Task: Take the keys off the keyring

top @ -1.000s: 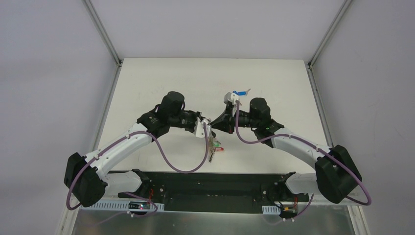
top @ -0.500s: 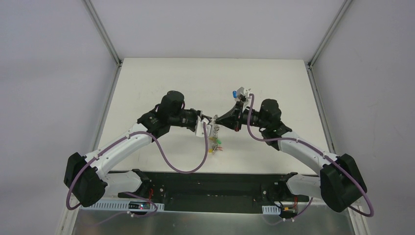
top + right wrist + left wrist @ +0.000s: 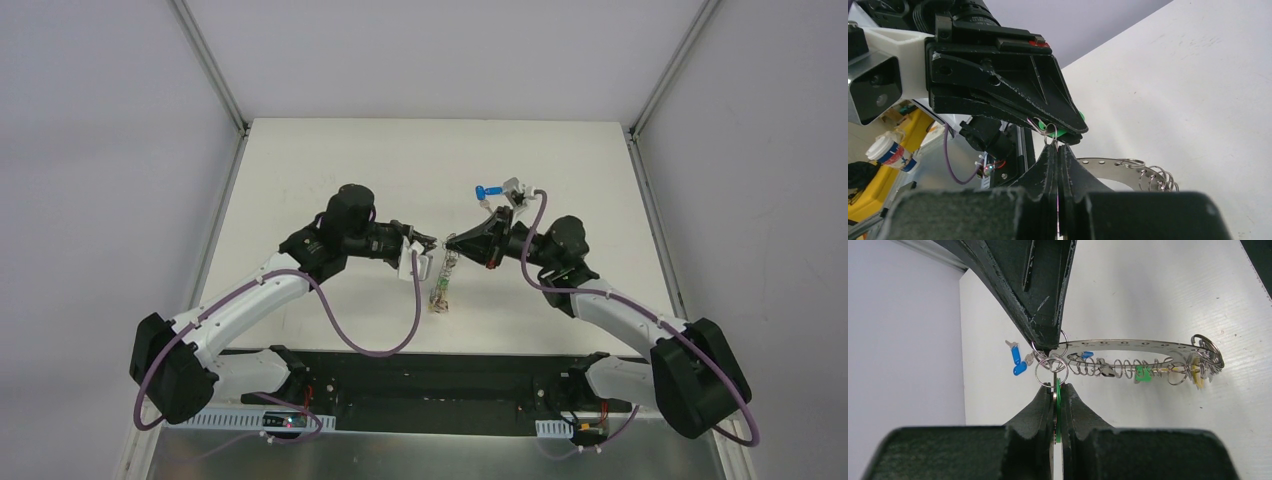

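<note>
The keyring (image 3: 1138, 345), a flat perforated grey hoop, hangs in the air between my two grippers; in the top view (image 3: 447, 266) it droops below them. My left gripper (image 3: 1057, 392) is shut on a green key head (image 3: 1058, 390) that hangs from a small split ring (image 3: 1050, 371). My right gripper (image 3: 1057, 148) is shut on the hoop's end by that ring, tip to tip with the left gripper (image 3: 1068, 131). A green key (image 3: 1143, 374) and a yellow key (image 3: 1198, 378) hang at the hoop's far end. A blue key (image 3: 488, 190) lies loose on the table.
The white table (image 3: 330, 170) has metal rails along its left and right edges (image 3: 645, 190). A black base bar (image 3: 440, 375) runs along the near edge. Several small split rings (image 3: 1098, 367) hang along the hoop.
My right arm has drawn back to the right and turned its wrist, while the left gripper has stayed put. The hanging hoop with its keys has swung slightly. The blue key has not moved.
</note>
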Robot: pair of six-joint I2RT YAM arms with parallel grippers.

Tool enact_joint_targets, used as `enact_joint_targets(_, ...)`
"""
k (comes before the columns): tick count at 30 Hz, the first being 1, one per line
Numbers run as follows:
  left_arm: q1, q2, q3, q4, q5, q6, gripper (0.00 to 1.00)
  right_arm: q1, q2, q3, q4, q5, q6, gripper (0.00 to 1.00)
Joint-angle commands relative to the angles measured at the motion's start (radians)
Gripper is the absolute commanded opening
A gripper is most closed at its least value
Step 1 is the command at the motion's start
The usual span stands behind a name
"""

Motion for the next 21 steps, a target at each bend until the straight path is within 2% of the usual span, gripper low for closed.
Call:
enact_joint_targets(1, 0.007, -0.052, 0.024, -0.008, 0.061, -0.009, 0.0, -0.03, 0.009, 0.002, 0.211, 0.044, 0.129, 0.07)
enact_joint_targets(3, 0.007, -0.056, 0.021, -0.006, 0.061, -0.008, 0.0, -0.033, 0.019, 0.008, 0.214, 0.029, 0.15, 0.29)
enact_joint_targets(5, 0.007, -0.063, 0.019, -0.006, 0.063, -0.005, 0.0, -0.033, 0.011, 0.01, 0.197, 0.015, 0.136, 0.39)
enact_joint_targets(9, 0.007, -0.075, 0.019, -0.006, 0.073, -0.006, 0.0, -0.033, -0.054, 0.022, 0.049, -0.019, -0.002, 0.41)
enact_joint_targets(15, 0.007, -0.091, 0.015, -0.006, 0.09, -0.004, 0.0, -0.002, -0.11, 0.136, -0.344, -0.092, -0.321, 0.38)
enact_joint_targets(21, 0.005, -0.097, 0.013, -0.006, 0.101, -0.002, 0.0, 0.077, -0.095, 0.182, -0.451, -0.061, -0.498, 0.39)
